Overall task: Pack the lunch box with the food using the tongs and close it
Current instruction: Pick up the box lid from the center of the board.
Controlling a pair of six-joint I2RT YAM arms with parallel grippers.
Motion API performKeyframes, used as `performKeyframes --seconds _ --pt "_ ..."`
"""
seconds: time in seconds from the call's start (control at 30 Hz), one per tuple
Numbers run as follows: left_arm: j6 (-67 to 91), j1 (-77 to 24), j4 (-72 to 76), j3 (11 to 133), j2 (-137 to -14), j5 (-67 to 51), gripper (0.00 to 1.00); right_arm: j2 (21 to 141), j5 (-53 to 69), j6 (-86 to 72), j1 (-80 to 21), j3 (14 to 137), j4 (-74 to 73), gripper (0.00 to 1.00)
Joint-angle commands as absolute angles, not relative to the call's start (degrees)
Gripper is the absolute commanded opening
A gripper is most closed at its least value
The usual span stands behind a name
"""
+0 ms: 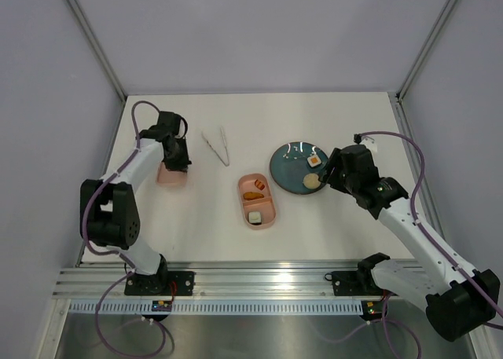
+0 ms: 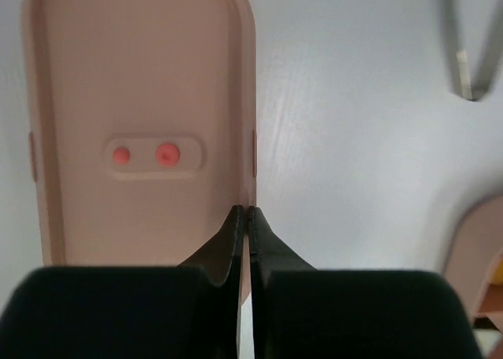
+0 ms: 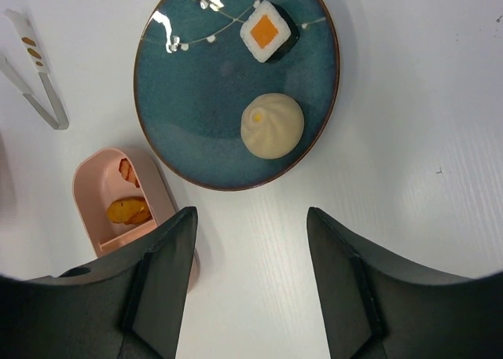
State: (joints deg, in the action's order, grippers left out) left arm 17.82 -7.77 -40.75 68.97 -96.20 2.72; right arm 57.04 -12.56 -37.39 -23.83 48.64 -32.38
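Currently we see the left fingers closed, tips meeting at the pink lid's rim, left side of the bench. Right fingers open and empty, hovering beside the plate, which holds a bun and a cube. Lunch box sits mid-bench with three pieces inside; tongs lie between lid and plate.
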Motion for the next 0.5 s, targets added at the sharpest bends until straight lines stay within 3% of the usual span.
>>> performKeyframes --seconds 0.0,0.47 --pt "18.37 -8.09 -40.17 70.05 -88.68 -4.3 0.0 57.39 -10.37 -37.79 -23.47 49.39 -30.5 0.66" --pt "21.27 -8.0 -36.75 65.75 -79.37 -18.36 0.0 63.19 -0.35 -40.16 -23.55 51.42 -23.74 0.66"
